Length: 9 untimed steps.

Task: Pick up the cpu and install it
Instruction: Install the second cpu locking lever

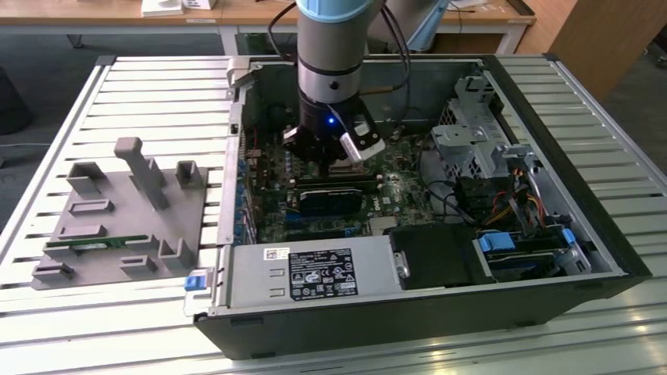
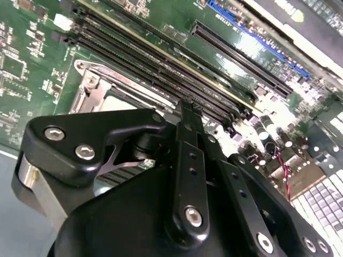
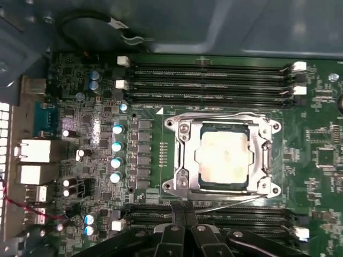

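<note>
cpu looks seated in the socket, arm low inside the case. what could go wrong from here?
1. The cpu lies in the socket frame; whether it sits fully flat and keyed can't be judged, so bent pins are possible.
2. The gripper hangs close over the memory slots beside the socket; a sideways move could scrape them.
3. Loose cables lie near the arm inside the case and could snag.

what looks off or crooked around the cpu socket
The socket's lower metal lever slants out over the memory slots, not latched down. The cpu sits flat and square inside the socket frame, and the memory slots beside it look intact. The pincer is next to the socket.
</note>
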Each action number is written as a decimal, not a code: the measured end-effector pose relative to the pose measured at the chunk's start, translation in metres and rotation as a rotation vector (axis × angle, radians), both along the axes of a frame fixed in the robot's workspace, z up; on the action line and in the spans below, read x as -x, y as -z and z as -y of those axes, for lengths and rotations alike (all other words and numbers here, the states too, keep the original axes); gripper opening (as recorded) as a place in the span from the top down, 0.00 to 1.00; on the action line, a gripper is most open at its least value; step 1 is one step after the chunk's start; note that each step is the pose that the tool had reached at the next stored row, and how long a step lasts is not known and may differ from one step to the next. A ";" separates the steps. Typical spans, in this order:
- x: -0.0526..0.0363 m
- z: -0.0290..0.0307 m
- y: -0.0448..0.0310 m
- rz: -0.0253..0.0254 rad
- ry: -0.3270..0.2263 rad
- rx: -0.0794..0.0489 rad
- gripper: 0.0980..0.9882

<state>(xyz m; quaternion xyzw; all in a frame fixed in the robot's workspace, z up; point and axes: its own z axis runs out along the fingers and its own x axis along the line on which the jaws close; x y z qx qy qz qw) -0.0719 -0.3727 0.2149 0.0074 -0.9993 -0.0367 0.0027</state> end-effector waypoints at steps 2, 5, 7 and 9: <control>0.0001 0.0000 0.0036 -0.0001 0.000 -0.002 0.99; 0.0001 0.0002 0.0067 -0.0002 0.000 -0.021 0.99; 0.0000 0.0005 0.0071 -0.0002 0.000 -0.051 0.99; 0.0000 0.0016 0.0073 0.0000 0.000 -0.079 0.99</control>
